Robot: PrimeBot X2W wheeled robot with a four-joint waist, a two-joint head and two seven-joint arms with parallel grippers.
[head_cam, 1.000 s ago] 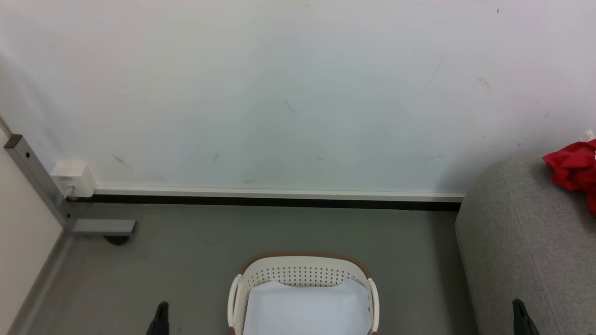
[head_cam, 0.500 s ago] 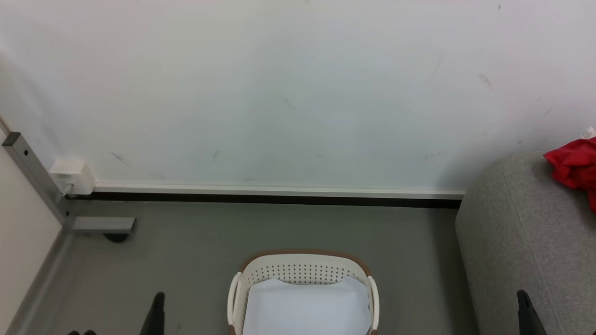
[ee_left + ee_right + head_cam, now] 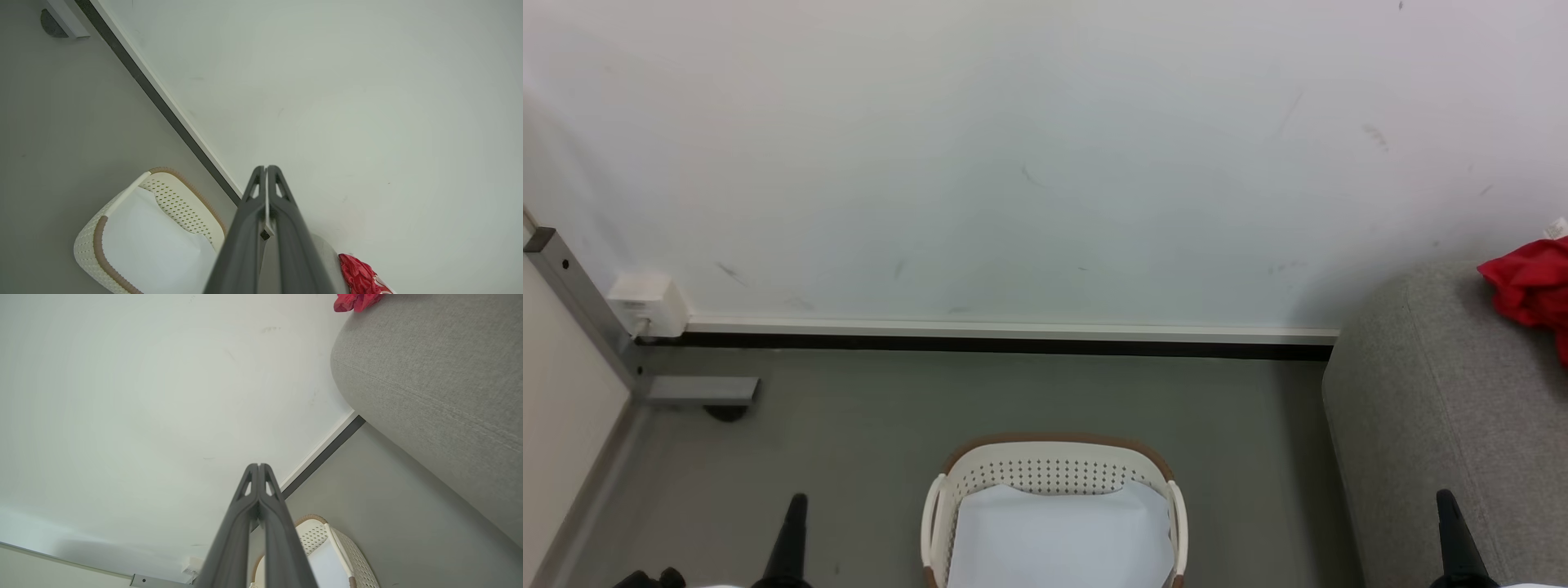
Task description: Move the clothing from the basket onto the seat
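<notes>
A pale wall point(image 3: 1045, 163) stands ahead of both grippers, with a white and black skirting strip point(image 3: 1013, 339) along its foot. The grey floor point(image 3: 849, 425) runs from that strip back toward the grippers. It lies open ahead of the left gripper point(image 3: 265, 168) and in the lane between the basket and the seat.

The grey sofa point(image 3: 1437, 408) bulks up on the right gripper's point(image 3: 258, 465) right. Its rounded end reaches forward almost to the wall. In the right wrist view the sofa's side passes near the fingers without touching them. In the head view that gripper's dark tip overlaps the sofa's near flank.

The white laundry basket point(image 3: 1054, 469) sits on the floor between the two grippers, apart from each. Its brown rim faces the wall. A flat white sheet point(image 3: 1062, 539) lies inside it, and no red fabric shows on the sheet.

The red clothing point(image 3: 1531, 286) lies crumpled on top of the sofa, well ahead of the right gripper and to its right, close to the wall. The left wrist view catches white trim on its edge.

The head view adds a grey metal frame leg point(image 3: 698, 390) and a small white wall box point(image 3: 645, 302), both ahead and left of the left gripper. The basket's outer wall shows in both wrist views.

Each gripper's fingers are pressed together at the tips. Neither holds nor touches anything.
</notes>
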